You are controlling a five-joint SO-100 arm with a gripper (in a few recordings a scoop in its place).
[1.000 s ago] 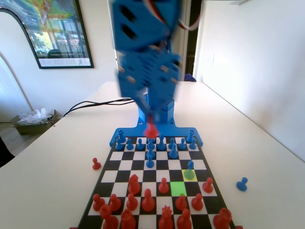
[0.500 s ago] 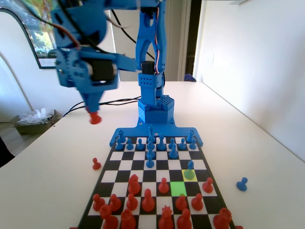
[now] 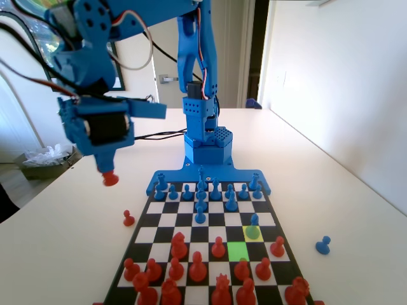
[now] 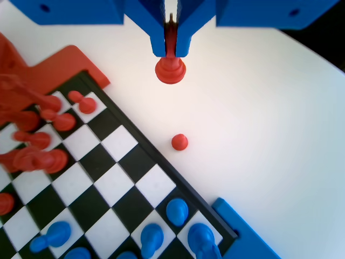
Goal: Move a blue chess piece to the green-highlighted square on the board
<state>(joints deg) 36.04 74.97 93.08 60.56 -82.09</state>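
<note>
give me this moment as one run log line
tool: shut on red pawn | position: above table, off board | blue chess piece: on yellow square | green-highlighted square: empty

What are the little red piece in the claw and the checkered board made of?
The red piece in the gripper looks like plastic: one solid color with a soft sheen. The board seems smooth and hard, with a black plastic-looking edge; its exact material is unclear.

The red pawn [image 4: 171, 69] between the fingers [image 4: 157, 32] has its head hidden by them in the wrist view; below them, the board [image 4: 135, 159] is cut off by the bottom edge.
</note>
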